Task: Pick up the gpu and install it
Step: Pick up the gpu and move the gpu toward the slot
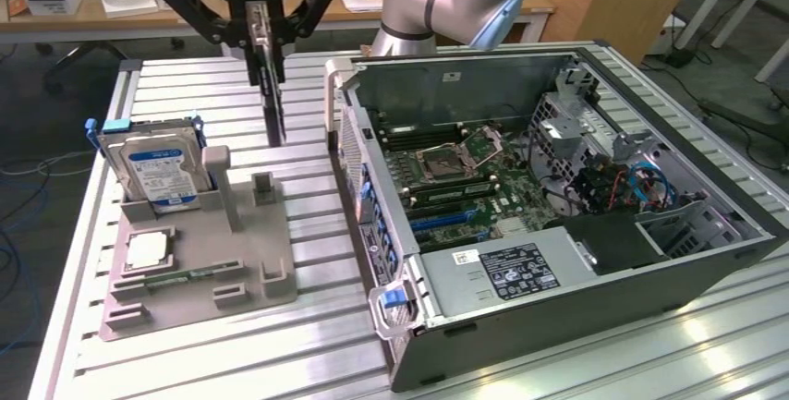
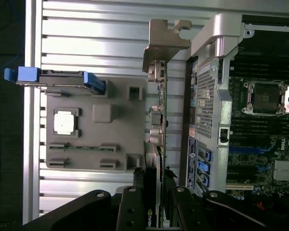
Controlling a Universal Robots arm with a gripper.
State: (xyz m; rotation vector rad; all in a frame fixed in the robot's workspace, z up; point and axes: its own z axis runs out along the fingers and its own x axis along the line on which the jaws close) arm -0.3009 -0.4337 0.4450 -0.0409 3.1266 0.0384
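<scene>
The tool is partly closed, clamped on the upper end of the gpu. The card hangs edge-on, clear above the tabletop, between the grey holder tray and the open computer case. The pick-up looks done; the card is not yet installed. The tray holds a hard drive, a processor and a memory stick. The case holds the motherboard.
</scene>
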